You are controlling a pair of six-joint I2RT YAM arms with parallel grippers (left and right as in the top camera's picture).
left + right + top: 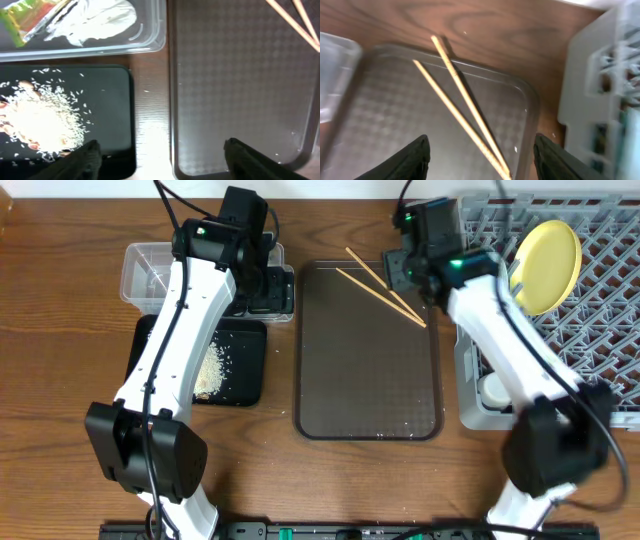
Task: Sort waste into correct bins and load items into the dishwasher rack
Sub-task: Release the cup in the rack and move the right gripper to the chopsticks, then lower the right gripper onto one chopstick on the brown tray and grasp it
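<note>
Currently chopsticks [466,100] on tray [380,125], long axis diagonal, near ends between right gripper [480,150] jaws: wide, empty. Left gripper [160,150] wide, empty, farther.

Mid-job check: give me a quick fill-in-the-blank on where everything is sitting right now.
1. The rice scraps lie in the ____ tray.
2. The snack wrapper and white paper sit in the ____ tub.
3. The ____ lie on the brown serving tray, under the open right gripper.
4. The yellow plate stands on edge in the grey ____.

Missing words: black; clear; chopsticks; rack.
</note>
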